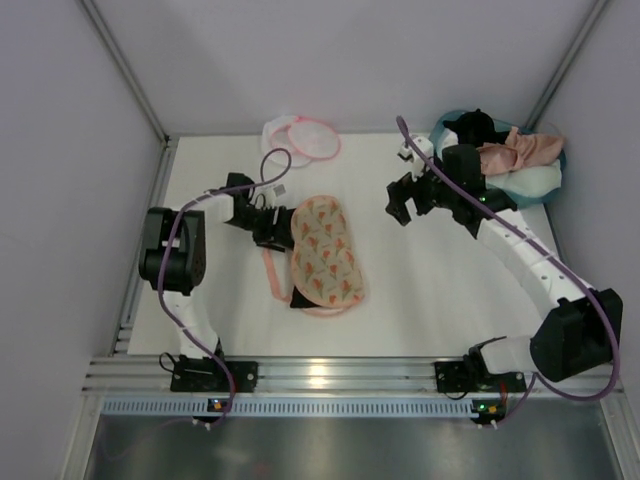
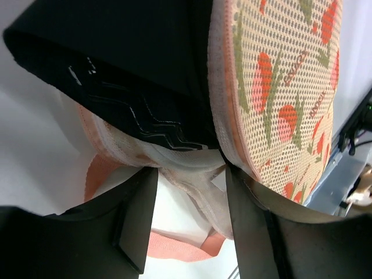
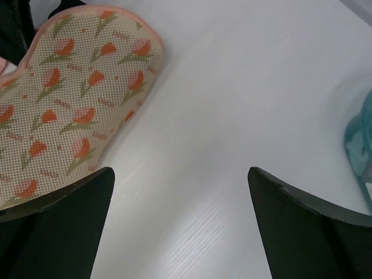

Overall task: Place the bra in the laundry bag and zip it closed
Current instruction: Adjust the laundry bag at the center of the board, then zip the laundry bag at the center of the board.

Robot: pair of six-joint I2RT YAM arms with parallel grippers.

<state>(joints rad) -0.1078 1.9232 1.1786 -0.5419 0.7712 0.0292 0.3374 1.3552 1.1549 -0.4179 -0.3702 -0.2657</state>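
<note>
- The bra (image 1: 520, 150) is the black garment partly inside the laundry bag, left of centre in the overhead view.
- The laundry bag (image 1: 303, 138) is the printed padded piece left of the table's centre, well apart from the teal basket.
- The right gripper (image 1: 402, 203) has its jaws wide apart with nothing between them. It hangs over bare table near the basket.
- The left gripper (image 1: 278, 228) is at the left edge of the printed padded piece (image 1: 325, 250). Its jaws straddle that piece's pale trim, but I cannot tell whether they pinch it.
- The bra looks light, limp and slick, so its thin straps are likely to trail and snag.
- The best hold is probably a bunched fold of a cup, or the bridge between the cups, rather than a strap.
</note>
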